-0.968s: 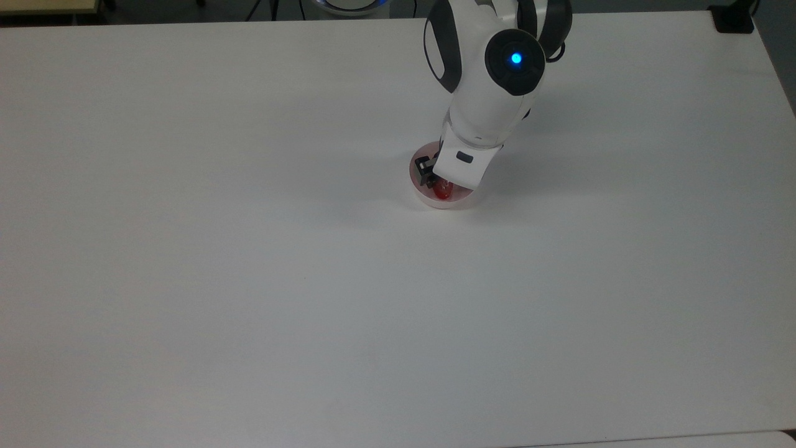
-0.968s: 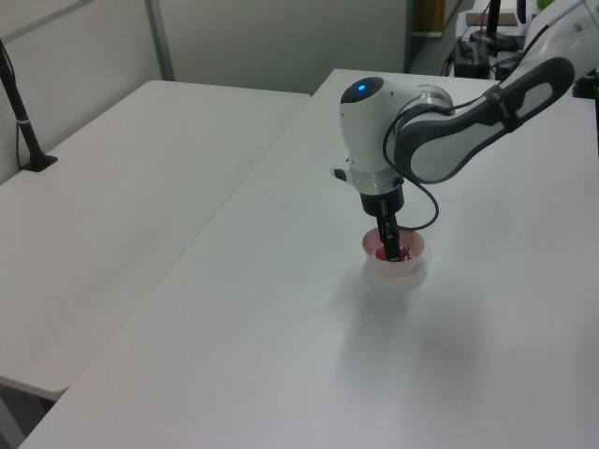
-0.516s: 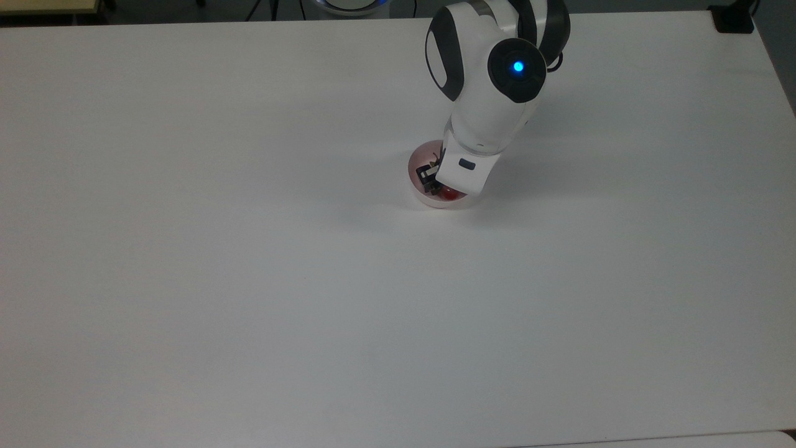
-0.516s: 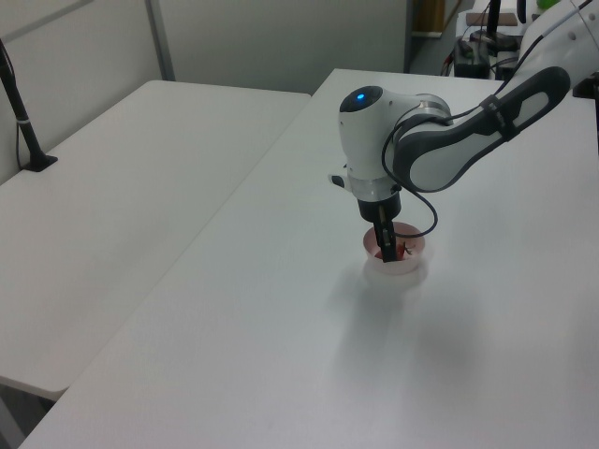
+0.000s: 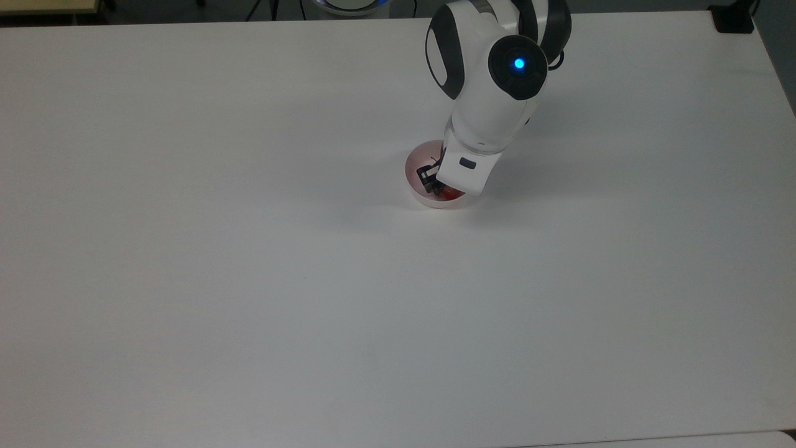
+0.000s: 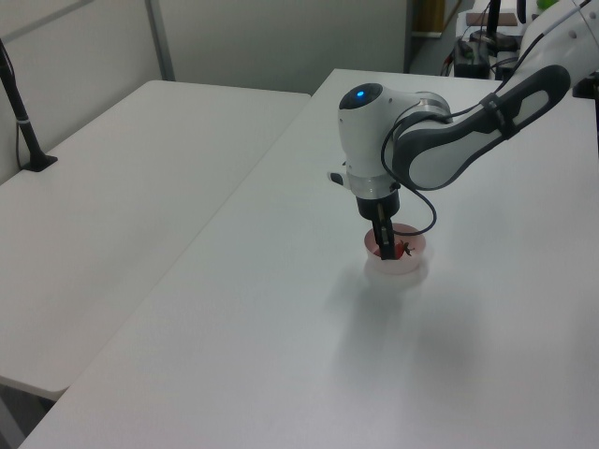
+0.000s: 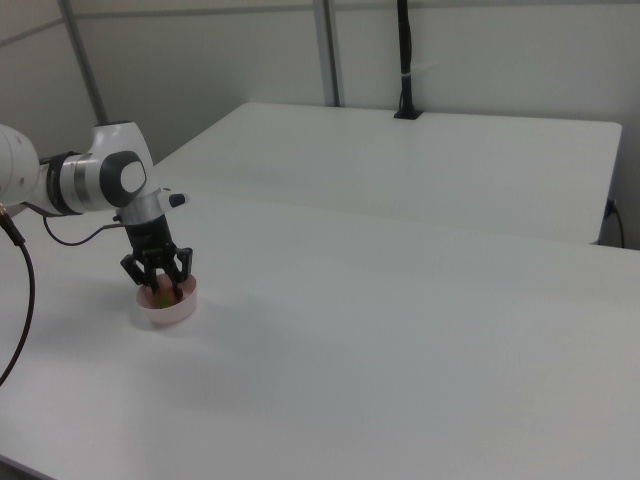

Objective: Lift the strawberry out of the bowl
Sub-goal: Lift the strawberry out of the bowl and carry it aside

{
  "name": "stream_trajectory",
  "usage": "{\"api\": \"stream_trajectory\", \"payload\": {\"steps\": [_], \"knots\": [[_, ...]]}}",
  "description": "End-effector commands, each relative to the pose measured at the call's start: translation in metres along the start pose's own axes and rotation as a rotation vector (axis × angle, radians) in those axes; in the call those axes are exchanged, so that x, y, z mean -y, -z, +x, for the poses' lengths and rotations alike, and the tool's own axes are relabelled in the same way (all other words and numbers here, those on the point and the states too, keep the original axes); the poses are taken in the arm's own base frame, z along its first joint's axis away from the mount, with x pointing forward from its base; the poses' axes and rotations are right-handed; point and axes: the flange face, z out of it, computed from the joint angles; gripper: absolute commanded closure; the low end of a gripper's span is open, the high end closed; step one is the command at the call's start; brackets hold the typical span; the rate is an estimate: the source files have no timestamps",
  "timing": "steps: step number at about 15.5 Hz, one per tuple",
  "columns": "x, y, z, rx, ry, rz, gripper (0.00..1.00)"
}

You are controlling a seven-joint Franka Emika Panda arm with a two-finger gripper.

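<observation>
**Mia:** Where is the strawberry [image 6: 401, 250]?

**Ben:** It is inside the bowl [image 5: 418, 193]. The bowl is small, round and pink. It sits on the big white surface [image 5: 249, 280].

**Mia:** And where is the tool [image 7: 157, 281]?

**Ben:** It hangs from the white arm [image 5: 491, 93] and points down into the bowl. In the right view its two black fingers [image 7: 181, 267] are one on each side of the strawberry [image 7: 159, 289].

**Mia:** Is it pinching the strawberry?

**Ben:** The fingers stand close around it, but I cannot tell if they touch it.

**Mia:** What does the top view show?

**Ben:** A bit of red strawberry [image 5: 449, 194] peeks out under the arm's white wrist. The tool [image 5: 430, 180] is dark, at the top view's left of the red bit.

**Mia:** Is there anything else?

**Ben:** A blue light [image 5: 518, 63] glows on the arm. In the left view a black cable [image 6: 426, 201] loops beside the wrist. A second white surface [image 7: 430, 160] stands next to the first one, and a black pole [image 7: 405, 60] is clamped at its far edge.
</observation>
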Motion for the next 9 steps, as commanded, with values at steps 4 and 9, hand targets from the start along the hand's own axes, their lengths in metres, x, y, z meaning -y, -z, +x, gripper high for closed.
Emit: {"api": "stream_trajectory", "payload": {"steps": [4,9], "knots": [[-0.034,0.083,-0.017,-0.120,-0.082,0.053,0.61],[-0.136,0.097,-0.047,-0.115,-0.145,0.042,0.61]]}}
